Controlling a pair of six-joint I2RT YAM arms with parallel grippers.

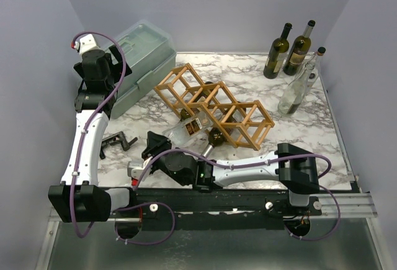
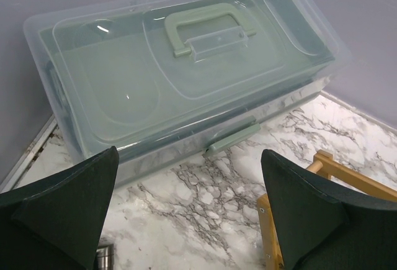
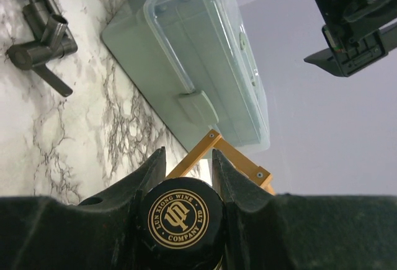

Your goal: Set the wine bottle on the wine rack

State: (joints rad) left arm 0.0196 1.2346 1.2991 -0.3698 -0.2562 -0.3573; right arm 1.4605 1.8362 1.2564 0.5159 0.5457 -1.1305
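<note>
The light-brown wooden wine rack lies across the middle of the marble table. A clear wine bottle lies on its side, its body at the rack's near side and its neck pointing towards me. My right gripper is shut on the bottle's neck end. In the right wrist view, my right gripper holds the black cap with gold lettering between its fingers, and a rack slat shows just beyond. My left gripper is open and empty, hovering beside the clear lidded container at the back left.
A clear lidded container with a green handle stands at the back left. A dark metal tool lies near the left arm. Two dark bottles and a clear one stand at the back right.
</note>
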